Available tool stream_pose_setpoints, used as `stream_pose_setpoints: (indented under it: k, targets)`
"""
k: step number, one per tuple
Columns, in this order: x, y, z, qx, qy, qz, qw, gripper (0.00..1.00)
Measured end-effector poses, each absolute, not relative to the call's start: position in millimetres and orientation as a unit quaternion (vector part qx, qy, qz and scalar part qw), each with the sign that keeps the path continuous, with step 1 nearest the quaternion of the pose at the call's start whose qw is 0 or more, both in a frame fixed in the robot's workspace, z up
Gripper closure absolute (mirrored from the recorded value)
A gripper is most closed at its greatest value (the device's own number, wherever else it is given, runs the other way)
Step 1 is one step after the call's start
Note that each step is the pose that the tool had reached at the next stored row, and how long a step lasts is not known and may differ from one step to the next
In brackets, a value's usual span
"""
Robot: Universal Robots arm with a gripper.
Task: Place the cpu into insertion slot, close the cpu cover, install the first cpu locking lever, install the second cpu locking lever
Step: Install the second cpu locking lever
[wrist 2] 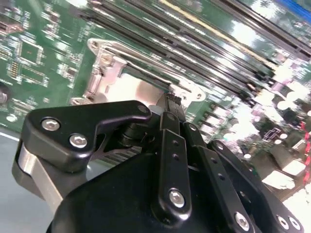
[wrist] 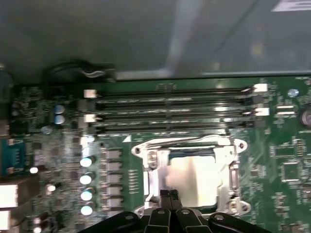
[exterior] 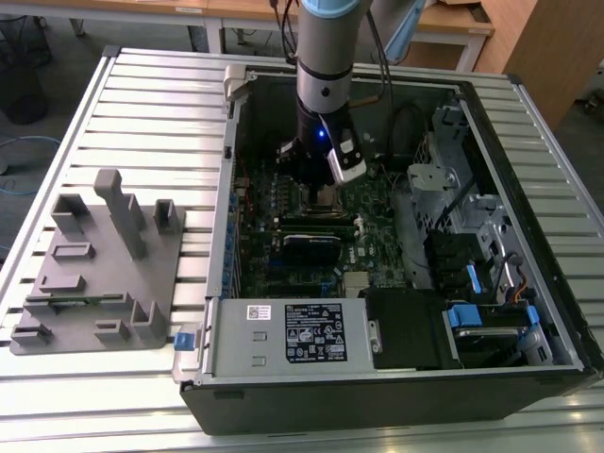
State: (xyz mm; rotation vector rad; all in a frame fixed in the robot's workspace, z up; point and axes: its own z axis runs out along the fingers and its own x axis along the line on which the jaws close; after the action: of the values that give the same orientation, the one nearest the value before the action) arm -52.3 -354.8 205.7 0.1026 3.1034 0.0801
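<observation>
A: First wrist view: where did the cpu (wrist: 197, 177) lie?

B: In the insertion slot (wrist: 187, 206), cpu cover (wrist: 153, 167) down, directly beyond the gripper (wrist: 168, 195), its fingertips pressed together, empty.

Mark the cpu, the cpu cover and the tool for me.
cpu (wrist: 192, 177), first wrist view, on its shiny metal face.
cpu cover (wrist: 228, 147), first wrist view, on the frame's corner by the memory slots.
tool (wrist: 168, 194), first wrist view, at its fingertips.

A grey stand (exterior: 94, 274) with posts is seen on the slatted table (exterior: 142, 113), beside the open computer case (exterior: 396, 377). Blue clips (exterior: 477, 316) are seen inside.
</observation>
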Motion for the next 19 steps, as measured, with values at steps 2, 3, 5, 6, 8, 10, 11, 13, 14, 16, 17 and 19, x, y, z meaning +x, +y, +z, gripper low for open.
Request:
stream_pose_setpoints:
  k: [2, 3, 5, 6, 8, 10, 11, 13, 14, 16, 17, 19]
  targets:
    - [-46, -354, 205, 0.033, 0.999, 0.026, 0.018, 0.9]
    - [-44, -353, 205, 0.033, 0.999, 0.026, 0.018, 0.9]
    - [-40, -351, 205, 0.033, 0.999, 0.026, 0.018, 0.9]
    - [-40, -350, 205, 0.033, 0.999, 0.026, 0.018, 0.9]
    - [-39, -346, 205, 0.033, 0.999, 0.026, 0.018, 0.9]
    - [-39, -344, 205, 0.033, 0.999, 0.026, 0.018, 0.9]
    - [-39, -343, 205, 0.033, 0.999, 0.026, 0.018, 0.9]
    - [-39, -343, 205, 0.033, 0.999, 0.026, 0.018, 0.9]
    - [-39, -343, 205, 0.033, 0.999, 0.026, 0.018, 0.9]
    - [-39, -343, 207, 0.033, 0.999, 0.026, 0.018, 0.9]
    - [-39, -342, 208, 0.033, 0.999, 0.026, 0.018, 0.9]
    - [-39, -342, 211, 0.033, 0.999, 0.026, 0.018, 0.9]
